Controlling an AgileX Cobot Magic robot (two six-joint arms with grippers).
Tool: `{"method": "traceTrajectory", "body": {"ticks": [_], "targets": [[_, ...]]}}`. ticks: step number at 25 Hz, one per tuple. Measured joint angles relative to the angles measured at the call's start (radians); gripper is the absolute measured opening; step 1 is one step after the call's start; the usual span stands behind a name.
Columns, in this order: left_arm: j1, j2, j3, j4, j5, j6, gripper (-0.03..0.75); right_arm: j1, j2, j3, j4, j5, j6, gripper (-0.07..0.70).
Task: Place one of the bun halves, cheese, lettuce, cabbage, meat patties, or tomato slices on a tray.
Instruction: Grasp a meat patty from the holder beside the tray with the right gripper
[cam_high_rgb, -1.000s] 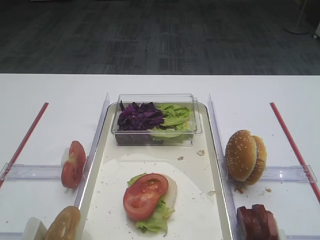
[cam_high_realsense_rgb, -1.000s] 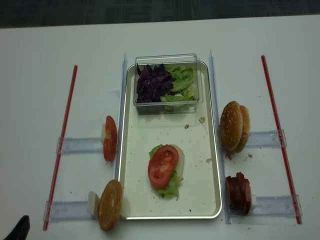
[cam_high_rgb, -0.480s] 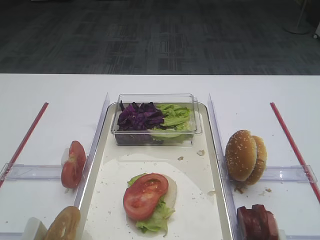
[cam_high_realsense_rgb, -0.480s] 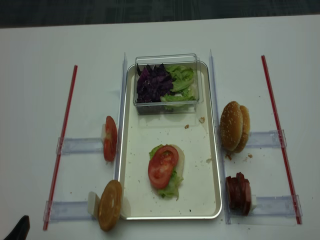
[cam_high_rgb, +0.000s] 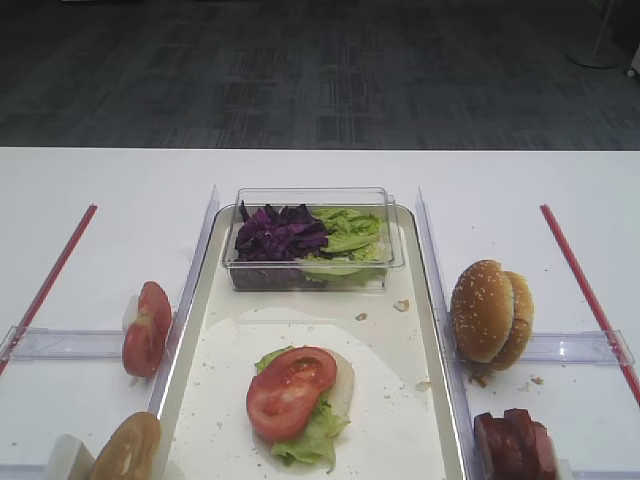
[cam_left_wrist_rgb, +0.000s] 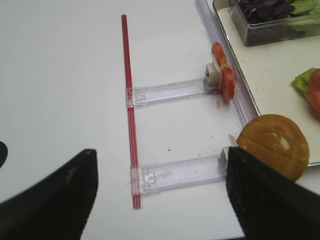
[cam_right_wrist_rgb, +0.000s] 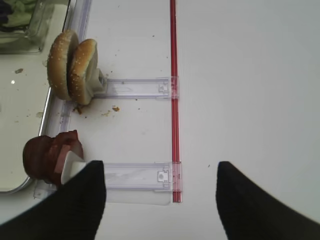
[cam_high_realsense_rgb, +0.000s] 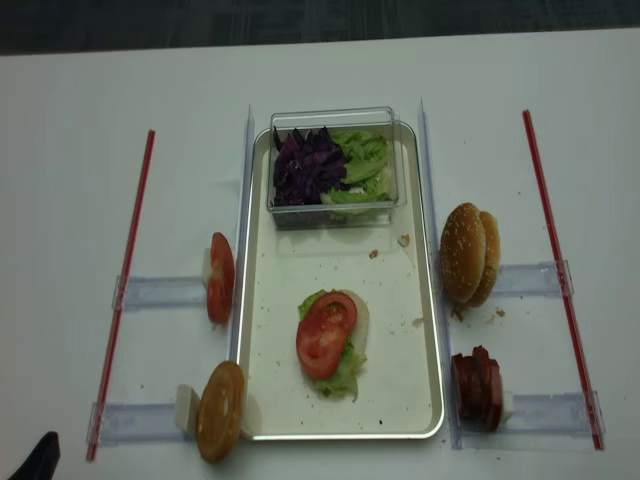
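My right gripper (cam_right_wrist_rgb: 160, 200) spread, empty, hovering right of tray (cam_high_realsense_rgb: 425, 340). Patties (cam_right_wrist_rgb: 47, 157) ahead-left of it, on edge, just beside tray rim. Left gripper (cam_left_wrist_rgb: 160, 200) spread, farther off.

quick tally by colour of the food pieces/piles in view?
Red: 3, tomato on tray stack, tomato slices, meat patties
Golden-brown: 2, sesame buns, bun half
Green: 2, lettuce in box, lettuce under tomato
Purple: 1, cabbage
Total: 8
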Motion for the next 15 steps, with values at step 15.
{"method": "traceTrajectory", "body": {"ticks": [15], "targets": [[0.0,0.0,0.0,0.0,0.0,0.0,0.493,0.0,0.469,-0.088,0.033,0.035,0.002,0.498]]}}
